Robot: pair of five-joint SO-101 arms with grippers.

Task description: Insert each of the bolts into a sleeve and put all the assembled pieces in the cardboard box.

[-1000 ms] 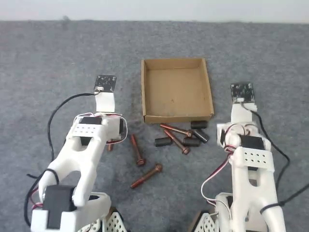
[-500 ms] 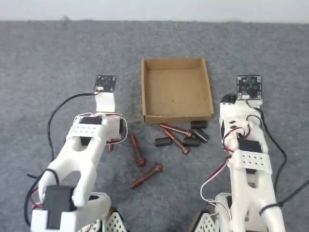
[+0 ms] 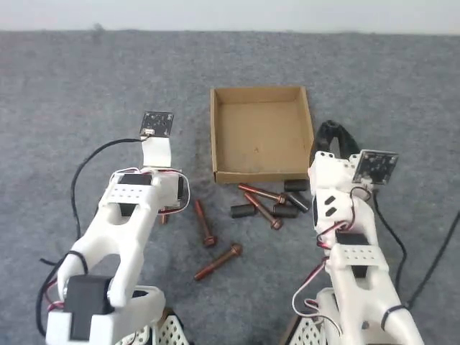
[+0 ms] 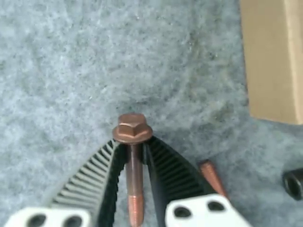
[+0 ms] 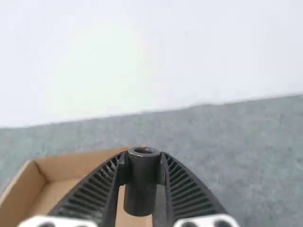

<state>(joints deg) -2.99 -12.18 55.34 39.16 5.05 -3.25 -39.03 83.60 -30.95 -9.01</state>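
My left gripper [image 4: 132,142] is shut on a copper bolt [image 4: 133,161], hex head out past the fingertips, low over the grey carpet. My right gripper [image 5: 142,158] is shut on a black sleeve [image 5: 141,182], bore end showing, held up level by the cardboard box [image 5: 52,184]. In the high view the right gripper [image 3: 332,136] hangs at the right wall of the box [image 3: 259,144], which holds nothing. Loose bolts [image 3: 204,223] [image 3: 218,261] [image 3: 262,192] and black sleeves [image 3: 243,211] [image 3: 295,185] [image 3: 285,211] lie in front of the box.
Grey carpet covers the table, with a pale wall behind. The left arm [image 3: 126,215] stands left of the loose parts, the right arm [image 3: 356,244] right of them. A box corner [image 4: 272,61] and another bolt's tip [image 4: 212,176] lie near the left gripper.
The right arm has lifted and swung its gripper up and forward with the sleeve, to the box's right wall. The left arm has not moved.
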